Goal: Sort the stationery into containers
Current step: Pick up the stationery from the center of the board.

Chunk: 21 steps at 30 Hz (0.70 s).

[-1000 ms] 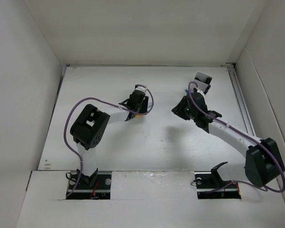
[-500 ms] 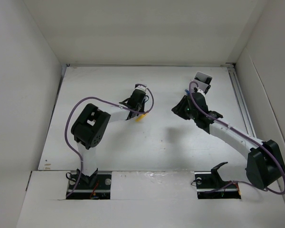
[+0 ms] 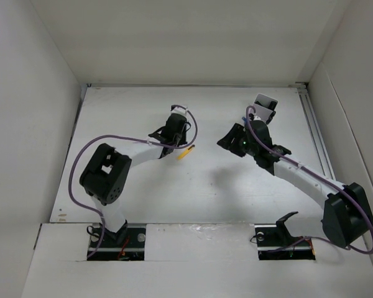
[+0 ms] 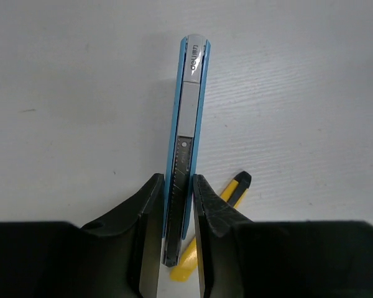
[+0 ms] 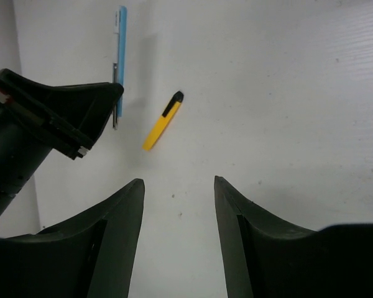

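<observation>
My left gripper (image 4: 177,183) is shut on the silver-blue utility knife (image 4: 189,124), holding its near end; the knife points straight ahead, close over the white table. The short yellow stick (image 4: 234,191) lies on the table just right of the fingers, partly under them. In the top view the left gripper (image 3: 174,128) is at centre back and the yellow stick (image 3: 185,152) lies just to its right. My right gripper (image 5: 179,183) is open and empty above bare table, facing the stick (image 5: 161,121) and the knife (image 5: 120,49). The other stationery is out of view.
A white rectangular object (image 3: 265,103), perhaps the tray, sits at the back right behind the right arm (image 3: 298,174). White walls enclose the table (image 3: 143,186) on three sides. The left arm's purple cable (image 3: 112,139) loops above the table.
The left gripper has shifted back and left, and the yellow stick now lies in the open beside it. The right gripper has swung slightly to the left.
</observation>
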### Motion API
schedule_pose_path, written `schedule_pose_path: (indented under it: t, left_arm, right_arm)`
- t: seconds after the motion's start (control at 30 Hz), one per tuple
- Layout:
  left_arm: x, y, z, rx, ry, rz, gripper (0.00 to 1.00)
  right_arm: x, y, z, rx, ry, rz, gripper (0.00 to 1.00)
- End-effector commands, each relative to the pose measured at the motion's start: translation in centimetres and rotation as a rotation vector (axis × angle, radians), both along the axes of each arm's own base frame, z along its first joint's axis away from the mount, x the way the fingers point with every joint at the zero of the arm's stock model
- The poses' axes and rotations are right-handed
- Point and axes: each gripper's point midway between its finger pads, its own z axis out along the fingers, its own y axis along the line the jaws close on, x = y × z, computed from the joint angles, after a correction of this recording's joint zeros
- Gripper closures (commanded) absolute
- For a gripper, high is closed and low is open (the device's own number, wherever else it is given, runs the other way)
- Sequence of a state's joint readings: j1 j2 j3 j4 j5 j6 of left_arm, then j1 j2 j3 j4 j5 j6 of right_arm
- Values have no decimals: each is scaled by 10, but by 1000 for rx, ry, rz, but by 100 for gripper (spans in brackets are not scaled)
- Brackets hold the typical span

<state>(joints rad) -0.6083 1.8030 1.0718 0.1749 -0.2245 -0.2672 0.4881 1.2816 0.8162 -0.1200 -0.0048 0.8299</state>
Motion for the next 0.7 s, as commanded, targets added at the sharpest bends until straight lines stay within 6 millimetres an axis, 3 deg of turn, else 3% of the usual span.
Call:
schedule_pose_path:
  t: [0.0, 0.23, 0.27, 0.3, 0.37, 0.57, 0.6, 0.67]
  left_arm:
    - [6, -6, 72, -119, -151, 7, 100]
    - [-15, -14, 98, -214, -173, -48, 100]
    - [-21, -15, 92, -228, -159, -62, 100]
    - [-26, -24, 102, -276, -171, -116, 100]
    - [-35, -31, 100, -312, -157, -157, 100]
    - [-51, -51, 113, -414, -148, -279, 100]
    - [-55, -52, 108, -414, -132, -290, 100]
    - [-59, -56, 109, -434, -118, -311, 100]
  right_arm:
    - [-1, 22, 34, 102, -101, 90, 45]
    - [-10, 35, 71, 217, -172, 158, 39]
    - [-10, 38, 78, 231, -189, 172, 38]
    - [-9, 39, 81, 242, -192, 169, 35]
    - [-5, 46, 88, 265, -193, 187, 33]
    - [14, 72, 83, 295, -166, 222, 31]
    - [18, 76, 89, 302, -172, 231, 31]
    - [27, 83, 76, 283, -146, 241, 31]
